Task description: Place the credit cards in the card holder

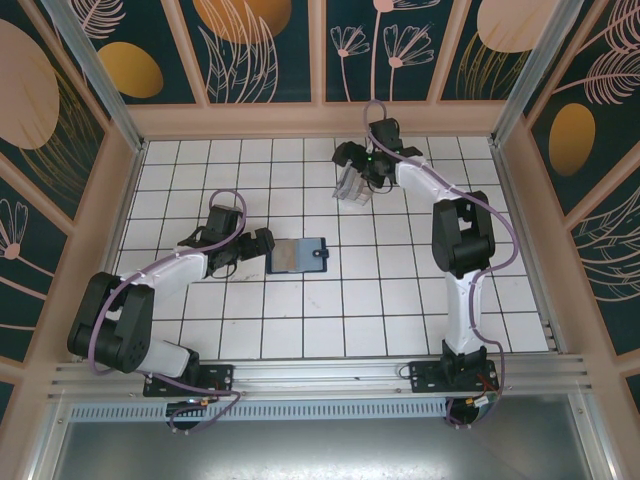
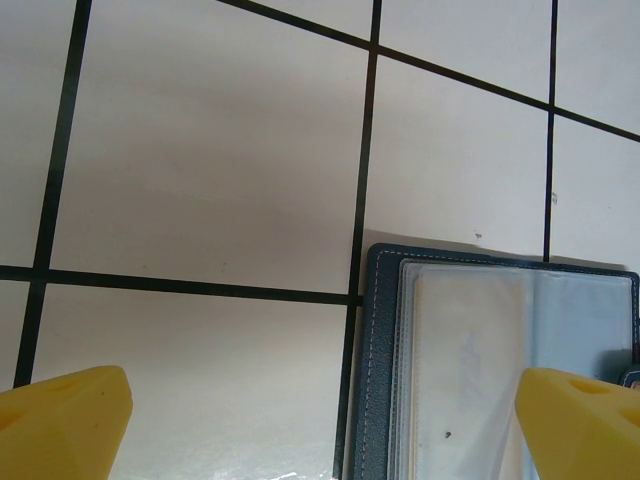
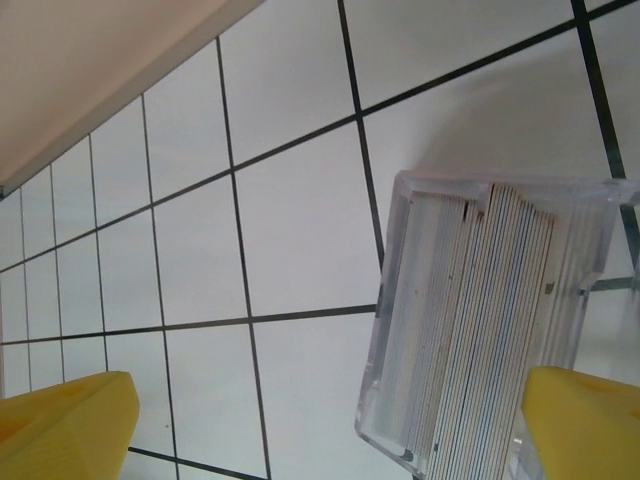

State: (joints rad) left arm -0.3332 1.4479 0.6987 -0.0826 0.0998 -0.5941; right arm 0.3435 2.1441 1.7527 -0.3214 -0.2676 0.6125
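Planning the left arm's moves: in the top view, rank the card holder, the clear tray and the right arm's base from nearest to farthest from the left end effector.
1. card holder: just right of the left end effector.
2. clear tray: farther back and to the right, by the right arm's wrist.
3. right arm's base: far right, at the table's near edge.

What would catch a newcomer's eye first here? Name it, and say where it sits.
First, the navy card holder lying open in the middle of the tiled table, with the left hand open at its left edge. Next, toward the far side, a clear tray packed with credit cards standing on edge, the right hand open over it.
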